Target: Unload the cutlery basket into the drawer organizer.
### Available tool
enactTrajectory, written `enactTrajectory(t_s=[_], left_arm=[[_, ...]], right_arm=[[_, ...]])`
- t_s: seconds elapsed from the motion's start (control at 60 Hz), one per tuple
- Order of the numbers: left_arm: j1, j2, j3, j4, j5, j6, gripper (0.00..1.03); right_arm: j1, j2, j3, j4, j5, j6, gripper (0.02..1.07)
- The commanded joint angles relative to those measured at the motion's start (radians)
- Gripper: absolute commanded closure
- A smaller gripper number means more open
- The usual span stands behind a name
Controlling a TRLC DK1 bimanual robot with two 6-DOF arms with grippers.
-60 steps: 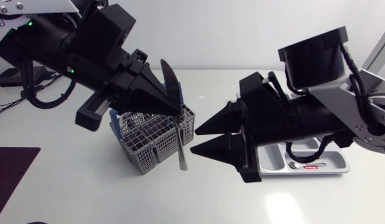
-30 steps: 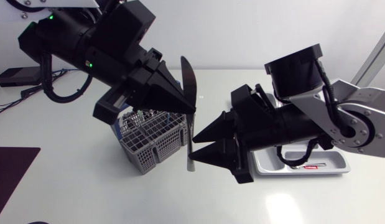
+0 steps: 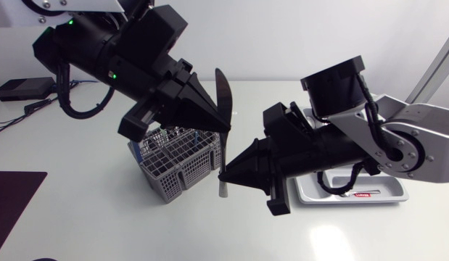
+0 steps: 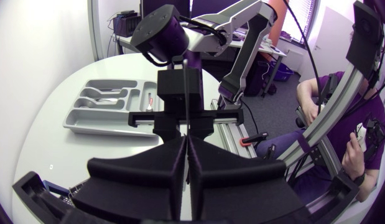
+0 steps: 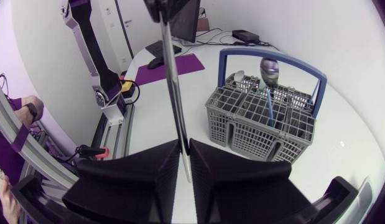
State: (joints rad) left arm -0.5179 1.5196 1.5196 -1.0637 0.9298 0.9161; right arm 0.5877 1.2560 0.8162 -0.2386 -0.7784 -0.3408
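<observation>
my left hand (image 3: 223, 132) is clamped on a table knife (image 3: 223, 94), fingers pressed together on its middle, so that stretch of the knife is hidden. in the left wrist view the knife shows only as a thin edge-on line rising from between the fingers. my right hand (image 3: 224, 176) looks closed on the lower handle. in the right wrist view its fingers stand nearly together with the knife in the narrow slot between them, though i can't quite see the contact on each side. the knife stands upright in the air, blade tip up and handle end poking out below the right hand, above the bench (image 3: 101, 217) and just beside the cutlery basket (image 3: 177, 170).

the left arm comes in high from the left and slopes down over the basket, covering its far part. the right arm comes in low from the right, lying nearly level, its fingers pointing towards the left hand.

the grey basket has a blue handle (image 5: 273, 59), and at least one spoon (image 5: 269, 68) stands in it, bowl up. the drawer organizer (image 3: 394, 194) sits on the bench well to the right, mostly hidden behind the right arm. the left wrist view shows spoons in its compartments and a small red item i can't identify.
</observation>
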Motion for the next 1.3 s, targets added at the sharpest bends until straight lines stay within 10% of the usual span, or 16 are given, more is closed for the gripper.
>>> enactTrajectory(t_s=[0.0,0.233,0.45,0.783,1.283], left_arm=[[0.007,0.007,0.037,-0.004,0.021,-0.010,1.00],[0.010,0.004,0.047,-0.004,0.021,-0.016,0.91],[0.042,0.007,0.082,-0.004,0.020,-0.036,0.03],[0.177,0.024,0.131,0.010,-0.065,-0.071,0.04],[0.156,-0.055,-0.196,0.338,-0.513,-0.140,0.04]], right_arm=[[0.003,0.019,-0.003,-0.004,0.002,0.022,1.02],[0.003,0.000,-0.005,-0.028,0.005,0.022,1.02],[-0.005,-0.018,-0.015,-0.054,0.022,0.022,1.02],[-0.279,-0.060,-0.006,-0.211,0.047,-0.115,1.02],[-0.856,0.295,0.304,-0.389,0.222,-0.311,1.02]])
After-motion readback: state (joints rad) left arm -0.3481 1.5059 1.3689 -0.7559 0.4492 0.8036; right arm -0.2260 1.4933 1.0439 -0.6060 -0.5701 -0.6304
